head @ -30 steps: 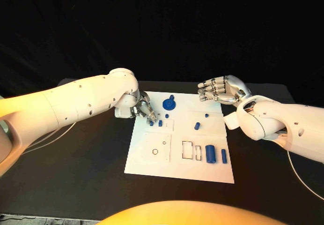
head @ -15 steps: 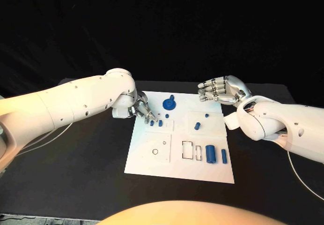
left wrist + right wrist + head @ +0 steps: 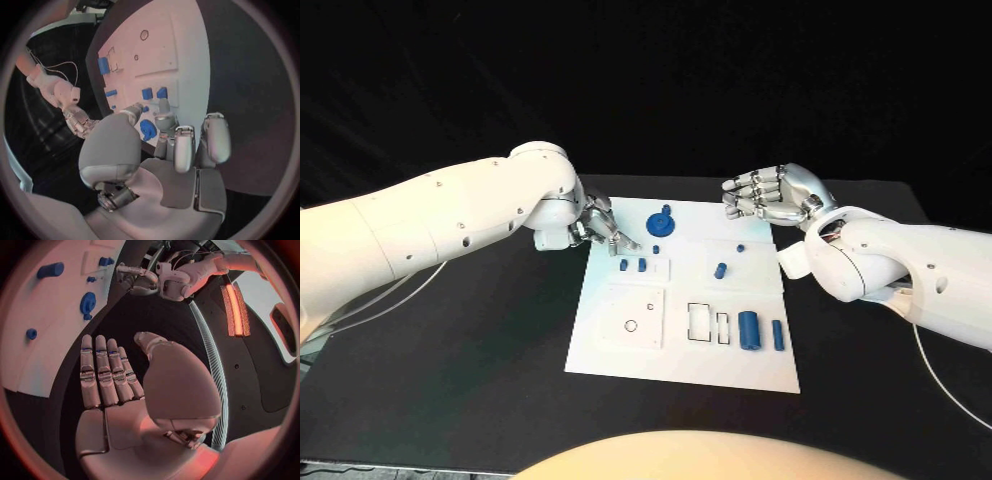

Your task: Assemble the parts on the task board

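The robot appears to be working among the small parts at the far left of the task board [image 3: 682, 350], and the step in hand looks like picking or seating one of the two short blue pegs [image 3: 632, 266] that stand side by side there. To do it well, the left hand [image 3: 599, 230] should come down over one peg alone, close from opposite sides without nudging its neighbour, and lift straight up before travelling.

The left hand hovers over the board's far left edge with its fingers [image 3: 185, 148] loosely apart and pointed down; they hold nothing that can be seen. In the left wrist view the two pegs lie just beyond the fingertips, apart from them, and the round blue gear [image 3: 662, 221] shows between the thumb and the fingers, just below the pegs.

The right hand [image 3: 773, 193] is raised past the board's far right corner above the counter [image 3: 473, 350], fingers side by side and bent inward, palm bare.

Two longer blue pins [image 3: 762, 329] lie near the board's right edge.
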`<action>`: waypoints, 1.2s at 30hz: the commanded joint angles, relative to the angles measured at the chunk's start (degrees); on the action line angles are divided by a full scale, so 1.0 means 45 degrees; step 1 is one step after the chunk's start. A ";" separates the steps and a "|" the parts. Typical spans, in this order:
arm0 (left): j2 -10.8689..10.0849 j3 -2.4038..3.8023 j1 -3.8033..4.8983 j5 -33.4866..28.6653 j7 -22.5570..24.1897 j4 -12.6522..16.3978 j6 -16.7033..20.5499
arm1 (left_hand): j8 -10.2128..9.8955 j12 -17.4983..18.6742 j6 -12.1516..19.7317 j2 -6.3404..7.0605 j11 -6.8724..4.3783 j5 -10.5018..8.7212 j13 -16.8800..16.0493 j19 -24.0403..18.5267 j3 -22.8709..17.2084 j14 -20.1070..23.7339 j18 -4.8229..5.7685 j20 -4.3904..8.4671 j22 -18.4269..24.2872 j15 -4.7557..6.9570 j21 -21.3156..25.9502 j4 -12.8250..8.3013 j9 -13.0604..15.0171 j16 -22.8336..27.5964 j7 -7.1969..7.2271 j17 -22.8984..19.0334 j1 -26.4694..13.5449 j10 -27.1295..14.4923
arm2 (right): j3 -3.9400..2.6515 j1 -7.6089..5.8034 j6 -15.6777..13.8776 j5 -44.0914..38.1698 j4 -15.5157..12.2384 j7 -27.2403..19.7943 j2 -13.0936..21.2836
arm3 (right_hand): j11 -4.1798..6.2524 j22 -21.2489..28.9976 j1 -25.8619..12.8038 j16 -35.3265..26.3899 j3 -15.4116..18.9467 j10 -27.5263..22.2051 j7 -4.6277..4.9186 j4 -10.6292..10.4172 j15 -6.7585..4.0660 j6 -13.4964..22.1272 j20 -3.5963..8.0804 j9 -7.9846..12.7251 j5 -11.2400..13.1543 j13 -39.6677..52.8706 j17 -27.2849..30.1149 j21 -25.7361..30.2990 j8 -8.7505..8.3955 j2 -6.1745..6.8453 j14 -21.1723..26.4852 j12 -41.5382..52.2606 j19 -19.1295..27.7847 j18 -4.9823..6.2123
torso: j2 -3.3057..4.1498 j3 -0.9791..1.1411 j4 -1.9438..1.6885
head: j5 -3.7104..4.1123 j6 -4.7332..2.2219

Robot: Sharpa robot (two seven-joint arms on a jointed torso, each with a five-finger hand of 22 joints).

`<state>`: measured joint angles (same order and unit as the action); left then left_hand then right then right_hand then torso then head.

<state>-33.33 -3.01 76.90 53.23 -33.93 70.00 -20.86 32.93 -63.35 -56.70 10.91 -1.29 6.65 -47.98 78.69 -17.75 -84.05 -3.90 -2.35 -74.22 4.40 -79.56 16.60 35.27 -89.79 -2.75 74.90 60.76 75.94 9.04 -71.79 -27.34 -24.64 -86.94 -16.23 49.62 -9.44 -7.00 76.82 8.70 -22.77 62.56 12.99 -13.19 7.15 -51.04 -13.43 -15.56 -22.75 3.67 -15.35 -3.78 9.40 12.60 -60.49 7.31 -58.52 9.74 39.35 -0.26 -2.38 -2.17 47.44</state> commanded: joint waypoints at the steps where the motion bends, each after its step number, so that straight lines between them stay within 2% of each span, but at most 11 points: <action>1: -0.0141 0.0069 0.0010 -0.0520 0.1068 0.0322 0.1525 | -0.0257 0.1201 0.0691 -0.0169 0.0252 0.0122 0.1577 -0.0887 0.0059 -0.0949 -0.0282 -0.0084 0.1029 -0.0214 0.0766 -0.0080 -0.0112 0.0563 -0.0275 0.2299 0.0764 -0.1174 | -0.0004 0.0016 0.0140 -0.0091 -0.0016 -0.0180 0.0007 | -0.0020 0.0011 -0.0126 -0.0048 0.0005 0.0093 0.0038 0.0054 0.0008 -0.0110 -0.0018 0.0012 -0.0065 -0.0003 0.0022 -0.0044 -0.0050 -0.0035 -0.0088 -0.0064 -0.0065 0.0183 | 0.0003 -0.0001 -0.0028 | 0.0030 -0.0023; 3: -0.0268 0.0100 0.0011 -0.0524 0.1560 0.0556 0.2136 | -0.0476 0.2529 0.1311 -0.0268 0.0516 0.0159 0.3148 -0.1624 -0.0229 -0.0525 -0.0472 -0.0280 0.1883 -0.0434 0.1459 -0.0178 -0.0216 0.1144 -0.0571 0.1397 0.1667 -0.2564 | -0.0004 0.0018 0.0128 -0.0091 -0.0015 -0.0188 0.0010 | -0.0019 0.0022 -0.0128 -0.0054 0.0002 0.0098 0.0037 0.0057 0.0008 -0.0115 -0.0018 0.0012 -0.0066 -0.0002 0.0026 -0.0045 -0.0051 -0.0038 -0.0090 -0.0065 -0.0067 0.0184 | -0.0001 0.0005 -0.0018 | 0.0024 -0.0052; 6: -0.0446 0.0121 0.0005 -0.0310 0.2593 0.0916 0.3229 | -0.0774 0.3288 0.2032 -0.0169 0.0813 0.0158 0.3621 -0.3006 -0.0983 0.0344 -0.0863 -0.0536 0.3543 -0.0698 0.2864 -0.0445 -0.0462 0.2218 -0.0895 -0.0155 0.3009 -0.3616 | -0.0004 0.0020 0.0108 -0.0091 -0.0018 -0.0207 0.0028 | -0.0019 0.0022 -0.0128 -0.0054 0.0002 0.0098 0.0037 0.0057 0.0008 -0.0115 -0.0018 0.0012 -0.0066 -0.0002 0.0026 -0.0045 -0.0051 -0.0038 -0.0090 -0.0065 -0.0067 0.0184 | 0.0006 -0.0004 -0.0008 | 0.0064 -0.0102; 8: -0.0575 0.0123 -0.0017 -0.0054 0.3564 0.1188 0.4233 | -0.0999 0.3863 0.2518 0.0135 0.1103 0.0145 0.4079 -0.4999 -0.1680 0.1901 -0.1349 -0.0786 0.5890 -0.0992 0.5038 -0.0636 -0.0713 0.3990 -0.1196 -0.2418 0.3781 -0.4306 | -0.0004 0.0021 0.0093 -0.0091 -0.0016 -0.0219 0.0048 | -0.0018 0.0025 -0.0125 -0.0055 0.0000 0.0099 0.0036 0.0059 0.0008 -0.0115 -0.0018 0.0012 -0.0066 -0.0002 0.0027 -0.0045 -0.0052 -0.0038 -0.0091 -0.0066 -0.0068 0.0184 | 0.0022 -0.0005 -0.0021 | 0.0087 -0.0162; 11: -0.0795 0.0091 -0.0161 0.0604 0.5268 0.1635 0.5892 | -0.1629 0.5171 0.3916 0.0635 0.1388 0.0127 0.5073 -0.5925 -0.2471 0.4894 -0.1444 -0.1083 0.7027 -0.1313 0.6638 -0.0817 -0.1273 0.7291 -0.1499 -0.6086 0.4420 -0.5790 | -0.0004 0.0021 0.0077 -0.0104 -0.0008 -0.0240 0.0076 | -0.0016 0.0031 -0.0112 -0.0058 -0.0005 0.0099 0.0034 0.0071 0.0007 -0.0116 -0.0018 0.0012 -0.0067 -0.0002 0.0029 -0.0046 -0.0053 -0.0036 -0.0093 -0.0067 -0.0069 0.0184 | 0.0020 0.0006 -0.0031 | 0.0138 -0.0230; 12: -0.0836 0.0077 -0.0214 0.0859 0.5667 0.1731 0.6291 | -0.1658 0.5594 0.4175 0.0774 0.1552 0.0122 0.5462 -0.6049 -0.2572 0.5250 -0.1434 -0.1206 0.7337 -0.1443 0.7119 -0.0867 -0.1446 0.7760 -0.1551 -0.6454 0.4514 -0.6172 | -0.0004 0.0021 0.0073 -0.0109 -0.0005 -0.0246 0.0082 | -0.0016 0.0031 -0.0112 -0.0058 -0.0005 0.0099 0.0034 0.0071 0.0007 -0.0116 -0.0018 0.0012 -0.0067 -0.0002 0.0029 -0.0046 -0.0053 -0.0036 -0.0093 -0.0067 -0.0069 0.0184 | 0.0016 0.0005 -0.0033 | 0.0160 -0.0245; 16: -0.0898 -0.0028 -0.0476 0.2312 0.6973 0.1984 0.7601 | -0.1439 0.6279 0.4112 0.0984 0.1769 0.0102 0.6235 -0.5986 -0.2548 0.5440 -0.1462 -0.1392 0.7833 -0.1640 0.7818 -0.1020 -0.1773 0.8254 -0.1490 -0.7064 0.4678 -0.6558 | -0.0004 0.0022 0.0069 -0.0132 0.0013 -0.0265 0.0096 | -0.0014 0.0037 -0.0094 -0.0060 -0.0014 0.0099 0.0031 0.0087 0.0006 -0.0117 -0.0017 0.0012 -0.0070 -0.0002 0.0032 -0.0047 -0.0054 -0.0035 -0.0096 -0.0069 -0.0071 0.0185 | -0.0005 -0.0020 -0.0039 | 0.0184 -0.0305; 21: -0.0728 -0.0227 -0.0734 0.3873 0.7517 0.1885 0.8042 | -0.1446 0.6595 0.3923 0.1058 0.1872 0.0099 0.6701 -0.5787 -0.2432 0.5335 -0.1454 -0.1449 0.7953 -0.1688 0.7962 -0.1074 -0.2131 0.8025 -0.1352 -0.7204 0.4758 -0.6715 | -0.0004 0.0027 0.0082 -0.0158 0.0021 -0.0279 0.0089 | -0.0012 0.0042 -0.0079 -0.0062 -0.0020 0.0100 0.0029 0.0100 0.0004 -0.0117 -0.0016 0.0012 -0.0071 -0.0003 0.0033 -0.0048 -0.0055 -0.0032 -0.0098 -0.0071 -0.0073 0.0185 | 0.0016 -0.0015 -0.0018 | 0.0204 -0.0401; 27: -0.0247 -0.0477 -0.0882 0.5044 0.7512 0.1271 0.7853 | -0.1522 0.6651 0.3690 0.1092 0.1859 0.0082 0.7062 -0.5514 -0.2228 0.5123 -0.1458 -0.1438 0.7848 -0.1677 0.7790 -0.1033 -0.2536 0.7296 -0.1311 -0.7140 0.4754 -0.6617 | -0.0004 0.0037 0.0079 -0.0191 0.0040 -0.0279 0.0069 | -0.0011 0.0050 -0.0060 -0.0066 -0.0030 0.0100 0.0028 0.0118 0.0003 -0.0117 -0.0015 0.0013 -0.0071 -0.0003 0.0036 -0.0049 -0.0057 -0.0032 -0.0101 -0.0074 -0.0076 0.0185 | 0.0009 0.0003 0.0001 | 0.0196 -0.0432; 34: 0.0172 -0.0579 -0.0950 0.5874 0.7108 0.0850 0.7223 | -0.1561 0.6562 0.3201 0.1094 0.1805 0.0087 0.7361 -0.5330 -0.1870 0.4997 -0.1464 -0.1424 0.7598 -0.1651 0.7462 -0.0876 -0.2915 0.6346 -0.1301 -0.7079 0.4717 -0.6512 | -0.0004 0.0042 0.0076 -0.0209 0.0050 -0.0274 0.0050 | -0.0011 0.0050 -0.0060 -0.0066 -0.0030 0.0100 0.0028 0.0118 0.0003 -0.0117 -0.0015 0.0013 -0.0071 -0.0003 0.0036 -0.0049 -0.0057 -0.0032 -0.0101 -0.0074 -0.0076 0.0185 | 0.0039 0.0001 0.0021 | 0.0200 -0.0449; 36: 0.0235 -0.0590 -0.0965 0.6119 0.7062 0.0800 0.7041 | -0.1660 0.6457 0.2856 0.1092 0.1735 0.0098 0.7489 -0.5190 -0.1864 0.4331 -0.1468 -0.1363 0.7388 -0.1579 0.7170 -0.0813 -0.3090 0.5343 -0.1285 -0.6259 0.4795 -0.6167 | -0.0004 0.0043 0.0075 -0.0211 0.0048 -0.0273 0.0048 | -0.0011 0.0050 -0.0060 -0.0066 -0.0030 0.0100 0.0028 0.0118 0.0003 -0.0117 -0.0015 0.0013 -0.0071 -0.0003 0.0036 -0.0049 -0.0057 -0.0032 -0.0101 -0.0074 -0.0076 0.0185 | 0.0030 0.0014 0.0019 | 0.0203 -0.0447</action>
<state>-32.48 -5.68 72.63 76.50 -2.41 73.69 12.45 25.61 -34.11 -43.53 15.32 6.56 7.18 -14.40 55.01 -26.23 -63.97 -9.76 -8.49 -40.80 -2.80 -47.03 12.89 21.52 -64.85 -8.52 46.03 82.09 47.80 9.04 -71.64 -27.41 -24.99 -86.68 -16.55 49.88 -9.44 -6.82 76.83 8.70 -22.93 62.56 12.99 -13.03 7.15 -51.04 -13.42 -15.57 -22.75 3.67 -15.24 -3.78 9.41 12.60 -60.49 7.31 -58.52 9.74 39.50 -0.27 -2.31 -1.26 45.41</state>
